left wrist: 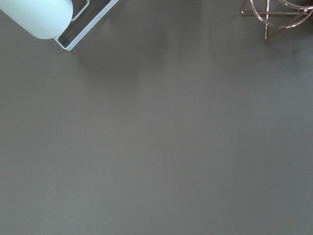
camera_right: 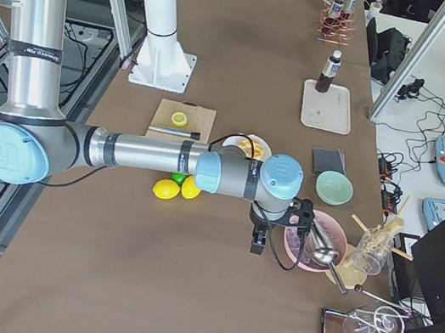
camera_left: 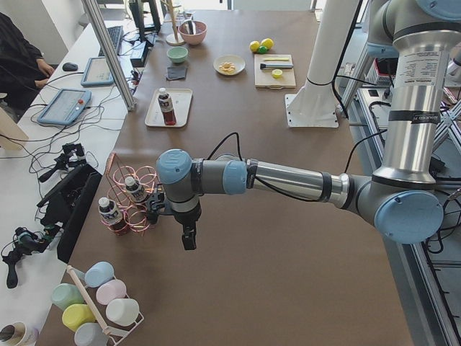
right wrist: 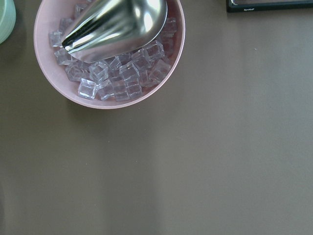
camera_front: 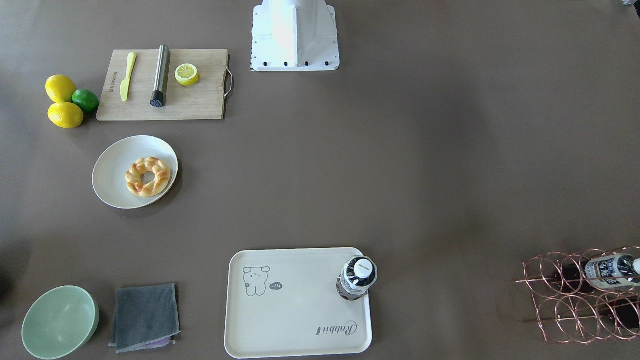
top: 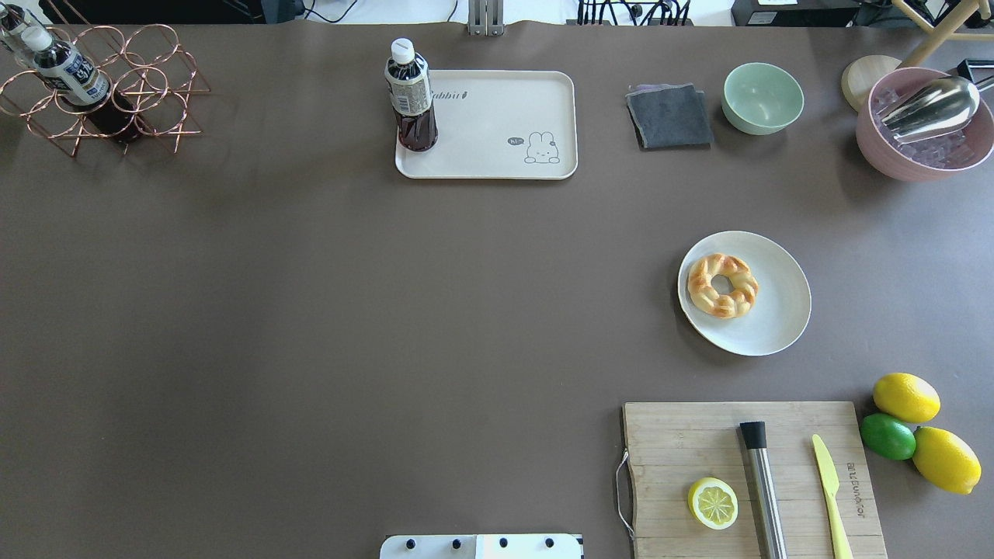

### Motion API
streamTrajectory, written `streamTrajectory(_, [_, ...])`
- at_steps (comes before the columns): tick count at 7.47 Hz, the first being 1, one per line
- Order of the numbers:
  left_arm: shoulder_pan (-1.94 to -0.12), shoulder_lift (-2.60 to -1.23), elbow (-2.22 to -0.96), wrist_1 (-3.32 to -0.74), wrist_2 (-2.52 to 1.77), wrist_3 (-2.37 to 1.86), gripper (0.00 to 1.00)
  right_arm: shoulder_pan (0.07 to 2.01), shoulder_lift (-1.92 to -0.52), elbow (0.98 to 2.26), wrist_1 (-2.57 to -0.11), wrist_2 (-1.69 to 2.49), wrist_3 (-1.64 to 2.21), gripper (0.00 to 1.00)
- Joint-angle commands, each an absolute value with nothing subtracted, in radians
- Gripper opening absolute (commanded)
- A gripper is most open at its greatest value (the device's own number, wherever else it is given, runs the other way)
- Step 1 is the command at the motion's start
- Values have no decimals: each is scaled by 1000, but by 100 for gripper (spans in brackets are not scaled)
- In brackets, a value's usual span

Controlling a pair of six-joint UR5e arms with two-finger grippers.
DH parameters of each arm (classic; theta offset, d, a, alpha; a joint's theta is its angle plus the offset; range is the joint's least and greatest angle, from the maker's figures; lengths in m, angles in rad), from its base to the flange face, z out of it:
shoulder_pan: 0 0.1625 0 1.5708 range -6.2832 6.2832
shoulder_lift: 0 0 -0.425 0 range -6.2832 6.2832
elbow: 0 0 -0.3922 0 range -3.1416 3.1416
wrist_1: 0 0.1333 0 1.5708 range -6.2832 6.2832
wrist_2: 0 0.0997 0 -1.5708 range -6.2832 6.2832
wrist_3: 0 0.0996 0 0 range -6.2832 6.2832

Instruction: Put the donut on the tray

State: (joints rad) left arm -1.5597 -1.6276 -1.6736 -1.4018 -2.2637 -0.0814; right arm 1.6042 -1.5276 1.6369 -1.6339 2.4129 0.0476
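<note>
The golden braided donut (camera_front: 148, 176) lies on a round white plate (camera_front: 112, 172), also in the overhead view (top: 723, 285). The cream tray (camera_front: 300, 310) with the rabbit drawing sits far from it across the table (top: 497, 124); a dark drink bottle (camera_front: 356, 278) stands on one corner. My left gripper (camera_left: 188, 238) hangs over the table end by the copper rack, far from both. My right gripper (camera_right: 258, 244) hangs over the other end beside the pink ice bowl. Both show only in side views, so I cannot tell if they are open or shut.
A cutting board (top: 745, 473) carries a halved lemon, a steel cylinder and a yellow knife; two lemons and a lime (top: 887, 435) lie beside it. A green bowl (top: 762, 97), grey cloth (top: 669, 116), pink ice bowl with scoop (right wrist: 107, 49) and copper bottle rack (top: 101, 85) line the far edge.
</note>
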Motion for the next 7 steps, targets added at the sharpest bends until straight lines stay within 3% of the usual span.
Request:
streamTrajectory(1, [-1562, -1629, -1677, -1399, -2278, -81, 98, 1608, -1529, 1643, -1634, 2414, 52, 100])
streamTrajectory(7, [-1563, -1608, -1675, -1399, -2283, -86, 98, 1609, -1532, 1658, -1632, 2415, 52, 100])
